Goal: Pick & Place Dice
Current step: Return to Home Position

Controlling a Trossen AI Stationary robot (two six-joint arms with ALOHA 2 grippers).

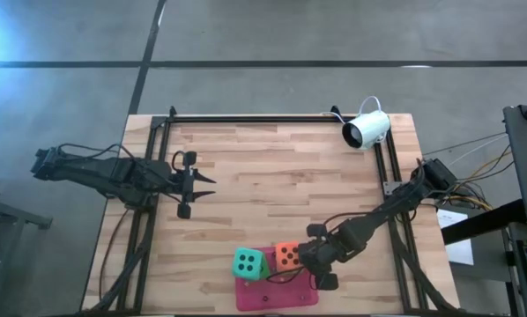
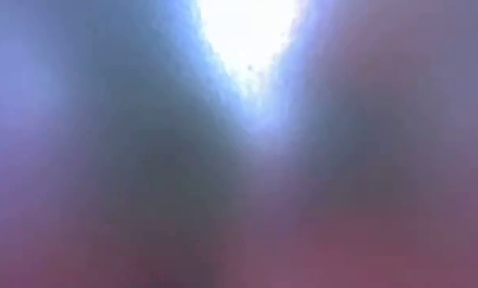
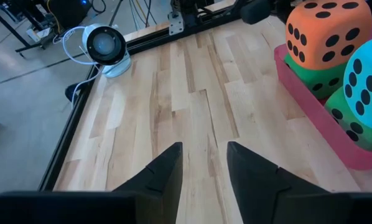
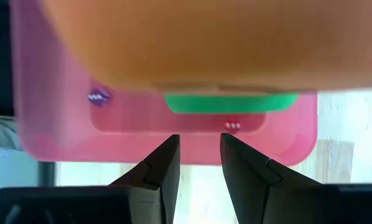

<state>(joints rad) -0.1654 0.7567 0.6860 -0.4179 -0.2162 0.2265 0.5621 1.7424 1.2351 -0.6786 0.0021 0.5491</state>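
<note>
Seemingly nothing left to pick: all four large dice piled in the pink bin (image 1: 277,298), at the lower edge of the wooden table (image 1: 272,167) in the high view. On top, side by side: orange-red die (image 1: 287,256) and teal die (image 1: 248,262). Underneath, seen from the left wrist: a green die (image 3: 320,79) below the orange-red one, a second green die (image 3: 354,127) below the teal.

Right gripper (image 4: 199,137) just beside the bin's right end, pointing across its rim, fingers parted by a narrow gap and holding nothing. Orange-red die immediately to its left, looming close in the right wrist view. Probably calls for a pull-back up and to the right, away from the stack, to avoid nudging it. No long axis to reckon with — cubes all.

Left gripper (image 3: 204,144) well apart, over bare planks on the left side, fingers likewise parted and empty.

Soft-looking matte cubes with rounded corners and black pips; smooth, shallow plastic bin; pale plank tabletop framed by dark rails (image 1: 246,117); round white camera (image 1: 367,129) at the far right corner.
</note>
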